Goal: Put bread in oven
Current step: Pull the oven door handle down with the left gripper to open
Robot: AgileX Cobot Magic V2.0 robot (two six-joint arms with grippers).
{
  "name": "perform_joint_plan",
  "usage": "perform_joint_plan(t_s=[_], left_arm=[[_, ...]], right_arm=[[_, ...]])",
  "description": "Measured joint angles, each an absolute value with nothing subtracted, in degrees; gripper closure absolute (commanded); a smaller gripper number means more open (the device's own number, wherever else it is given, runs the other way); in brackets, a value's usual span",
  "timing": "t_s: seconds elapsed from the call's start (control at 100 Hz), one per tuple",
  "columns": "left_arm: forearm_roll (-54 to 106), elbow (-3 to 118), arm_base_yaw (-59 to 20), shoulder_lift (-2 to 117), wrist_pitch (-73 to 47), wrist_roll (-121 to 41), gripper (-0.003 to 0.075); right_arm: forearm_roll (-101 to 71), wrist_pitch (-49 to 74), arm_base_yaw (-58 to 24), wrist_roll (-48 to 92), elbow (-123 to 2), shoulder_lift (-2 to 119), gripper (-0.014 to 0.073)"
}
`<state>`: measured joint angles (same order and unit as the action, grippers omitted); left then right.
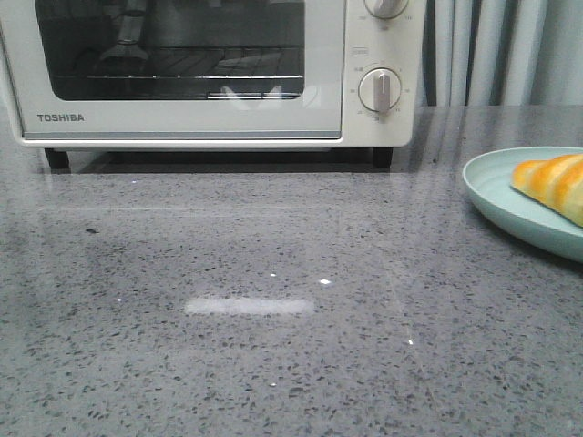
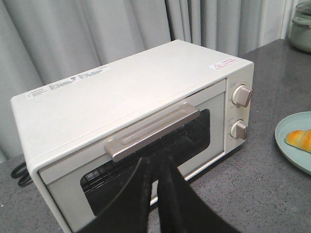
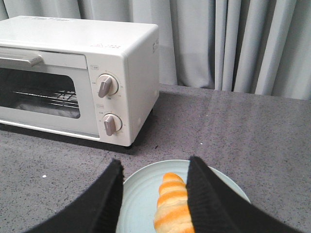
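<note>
The white Toshiba oven (image 1: 182, 100) stands at the back of the table with its door closed; it also shows in the left wrist view (image 2: 116, 102) and the right wrist view (image 3: 77, 63). The bread (image 1: 556, 187), orange with yellow stripes, lies on a pale green plate (image 1: 496, 196) at the right. My left gripper (image 2: 156, 162) is shut and empty, just below the oven's grey door handle (image 2: 153, 130). My right gripper (image 3: 154, 167) is open above the plate (image 3: 141, 204), with the bread (image 3: 171, 204) between its fingers, close to one finger. Neither gripper shows in the front view.
Two round knobs (image 1: 381, 89) sit on the oven's right side. Grey curtains (image 3: 233, 43) hang behind the table. A black cord (image 2: 19, 174) lies beside the oven. A pale green pot (image 2: 302, 31) stands far back in the left wrist view.
</note>
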<state>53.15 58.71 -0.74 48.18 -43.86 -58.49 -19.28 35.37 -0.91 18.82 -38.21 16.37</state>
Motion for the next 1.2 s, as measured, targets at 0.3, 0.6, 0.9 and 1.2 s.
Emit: perform_joint_plan(t_s=[0.3,0.6,0.9,1.2], left_arm=[[55.92,71.32,-2.84,64.93,-49.19,-60.83,0.0740],[47.60,79.12,-13.90,76.14,-47.69,-59.70,0.0740],[44.24,80.11,-16.11,80.05,-41.71,-58.09,0.0740],[42.73,80.11,-16.11,82.53,-40.88,-58.09,0.0740]], right_arm=[[-19.85,35.37,-0.91,19.19,-38.21,16.37,0.0318],[-19.85,35.37,-0.91,19.19,-38.21,16.37,0.0318],[-19.88,35.37,-0.91,19.19,-38.21,16.37,0.0318],[-19.98,35.37,-0.91,19.19,-38.21,16.37,0.0318]])
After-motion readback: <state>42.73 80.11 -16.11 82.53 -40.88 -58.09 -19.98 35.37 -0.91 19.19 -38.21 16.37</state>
